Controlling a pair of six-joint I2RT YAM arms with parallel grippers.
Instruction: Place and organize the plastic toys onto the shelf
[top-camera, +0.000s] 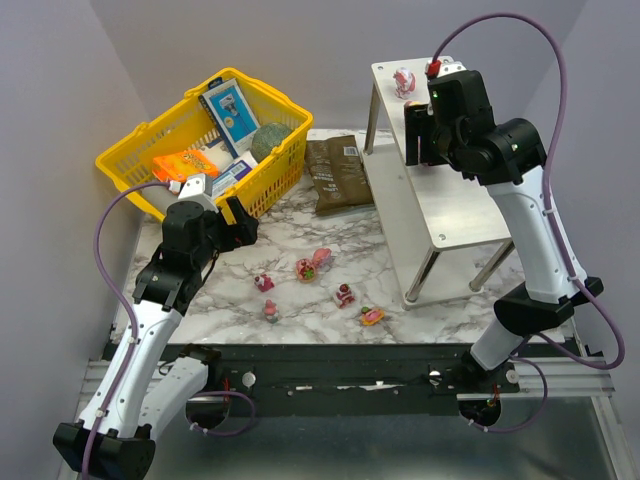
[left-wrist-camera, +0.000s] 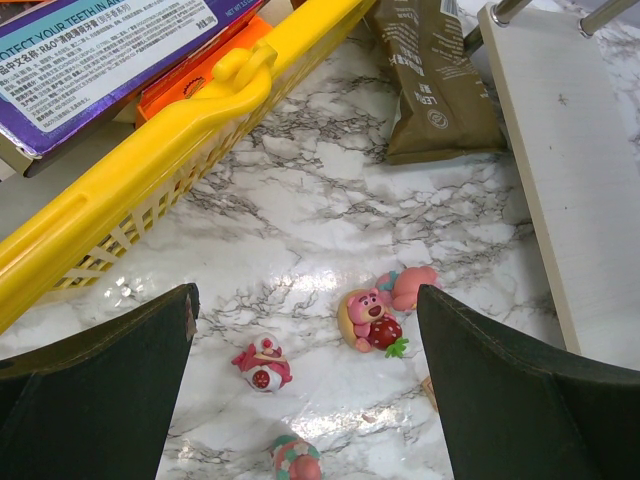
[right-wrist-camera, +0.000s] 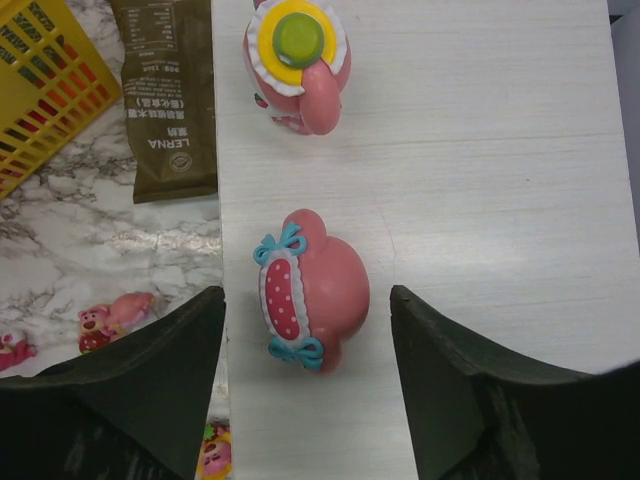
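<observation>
Several small pink and red toys lie on the marble table in the top view, among them a pair (top-camera: 312, 264), one (top-camera: 264, 283) and one (top-camera: 344, 295). My left gripper (left-wrist-camera: 305, 400) is open and empty above them; a pink bear with a strawberry (left-wrist-camera: 372, 318) and a red-white figure (left-wrist-camera: 262, 364) lie between its fingers' lines. On the shelf (top-camera: 450, 200) my right gripper (right-wrist-camera: 307, 380) is open, its fingers either side of a pink toy with blue bows (right-wrist-camera: 315, 290), not touching it. A second toy (right-wrist-camera: 297, 65) with a yellow-green top stands farther along the board (right-wrist-camera: 480, 150).
A yellow basket (top-camera: 160, 150) of grocery boxes stands at the back left, close to my left gripper (top-camera: 235, 225). A brown packet (top-camera: 335, 172) lies between the basket and the shelf. The shelf's lower board (left-wrist-camera: 580, 180) reaches to the right of the toys.
</observation>
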